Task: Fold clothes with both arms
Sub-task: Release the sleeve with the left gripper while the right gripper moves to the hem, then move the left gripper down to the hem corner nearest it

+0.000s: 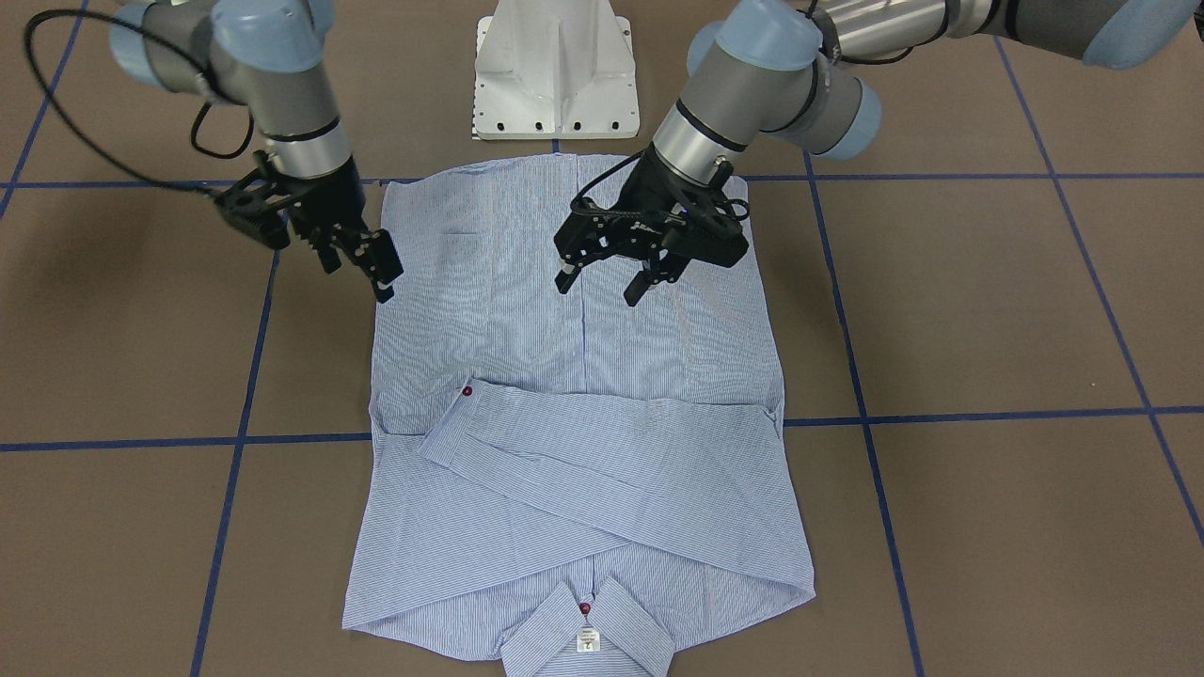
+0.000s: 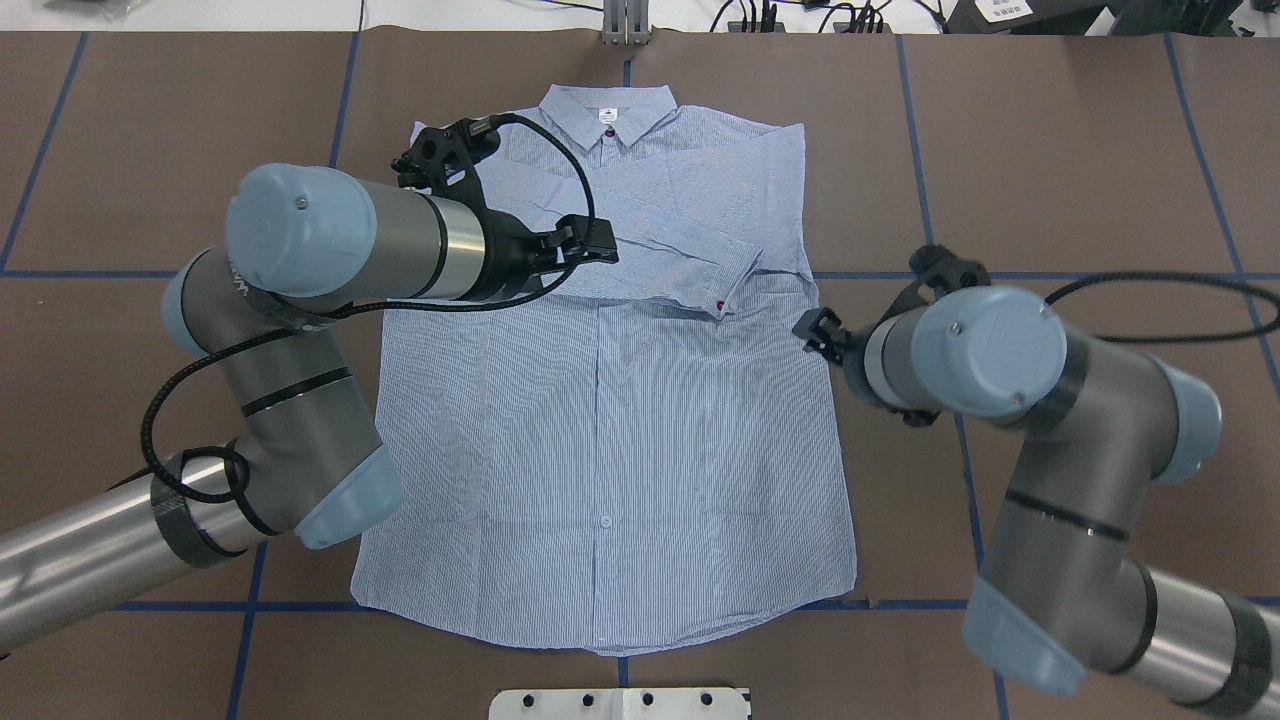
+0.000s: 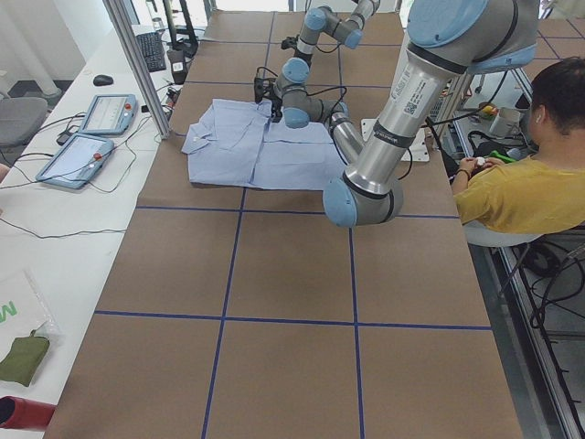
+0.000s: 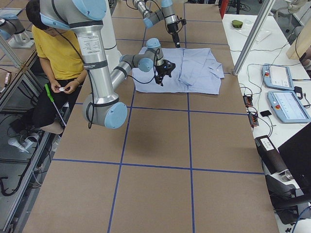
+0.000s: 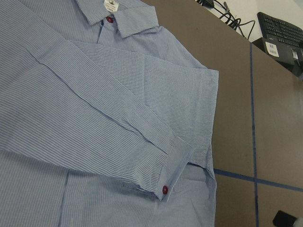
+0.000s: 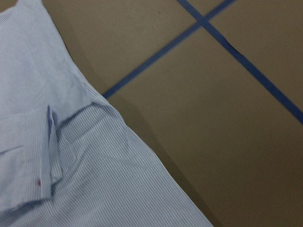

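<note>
- One brown worktop point(image 1: 988, 301), marked off by blue tape lines point(image 1: 988, 415), carries everything.
- One shirt point(image 2: 620, 430) lies flat in the worktop's middle, front up and buttoned. It is light blue with fine white stripes. In the overhead view its collar points to 12 o'clock and its hem to 6 o'clock.
- Two silver-grey arms with pale blue joint caps reach in. In the overhead view the left arm point(image 2: 330, 235) comes from 8 o'clock and the right arm point(image 2: 985, 350) from 4 o'clock.
- One person point(image 3: 521, 192) in a yellow top sits beside the worktop in the side views.
- One white pedestal point(image 1: 555, 70) stands just beyond the hem, at 6 o'clock in the overhead view.
- Both sleeves point(image 1: 602, 442) are folded across the chest, one over the other. The upper one ends in a cuff point(image 5: 177, 163) near the shirt's 2 o'clock side.
- The left pincer point(image 1: 598, 287) hangs above the shirt's front, toward 12 o'clock of its middle, with its jaws spread wide and nothing between them.
- The right pincer point(image 1: 357, 273) hangs at the shirt's side edge at 2 o'clock. Its jaws look parted and empty.
- The collar point(image 2: 608, 100) lies spread, its two points apart.
- One white label point(image 1: 588, 640) sits inside the collar, its print too small to read.
- Two dark red buttons point(image 5: 164, 189) show, one on the cuff and one just below the label.
</note>
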Motion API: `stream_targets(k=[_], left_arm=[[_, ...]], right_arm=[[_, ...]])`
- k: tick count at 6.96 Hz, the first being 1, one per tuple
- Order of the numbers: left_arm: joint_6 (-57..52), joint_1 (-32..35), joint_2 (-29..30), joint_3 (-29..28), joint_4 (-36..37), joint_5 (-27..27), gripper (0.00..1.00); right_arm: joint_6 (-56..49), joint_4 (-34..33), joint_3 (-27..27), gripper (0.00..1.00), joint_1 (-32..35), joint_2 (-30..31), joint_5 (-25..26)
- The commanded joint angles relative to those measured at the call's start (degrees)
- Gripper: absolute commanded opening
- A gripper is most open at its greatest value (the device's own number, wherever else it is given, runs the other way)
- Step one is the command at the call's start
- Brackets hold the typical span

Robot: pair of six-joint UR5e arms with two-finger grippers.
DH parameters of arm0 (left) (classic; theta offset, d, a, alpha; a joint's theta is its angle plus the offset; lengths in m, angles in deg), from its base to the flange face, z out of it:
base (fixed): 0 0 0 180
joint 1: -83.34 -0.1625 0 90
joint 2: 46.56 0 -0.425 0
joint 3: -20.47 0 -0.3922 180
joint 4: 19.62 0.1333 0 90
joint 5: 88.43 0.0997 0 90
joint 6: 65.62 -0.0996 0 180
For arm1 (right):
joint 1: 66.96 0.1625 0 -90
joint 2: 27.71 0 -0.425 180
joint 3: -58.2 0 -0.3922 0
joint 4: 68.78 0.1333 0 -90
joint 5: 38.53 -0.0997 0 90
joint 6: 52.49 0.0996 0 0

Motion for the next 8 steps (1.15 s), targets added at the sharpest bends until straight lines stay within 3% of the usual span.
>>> stream_targets(k=[1,2,6,7,8], left_arm=[[-2.17,2.15,-2.5,0.62,-0.03,-0.57,0.95],[-2.17,2.16,-2.51,0.44,-0.03,-0.48,0.95],[-2.09,1.98,-2.51,0.09,-0.03,-0.48,0.95],[-2.09,1.98,-2.59,0.18,-0.03,-0.48,0.95],[-2.09,1.9,-2.6,0.09,-0.03,-0.48,0.95]], right_arm=[[14.77,-3.19,7.02,0.96,-16.61,5.5,11.69],[16.02,-6.67,6.77,0.93,-19.46,5.7,13.65],[21.22,-6.53,2.82,0.83,-21.86,7.02,13.32],[21.13,-6.53,2.99,0.76,-21.78,7.02,13.06],[21.13,-6.62,3.34,0.54,-21.78,6.24,13.23]])
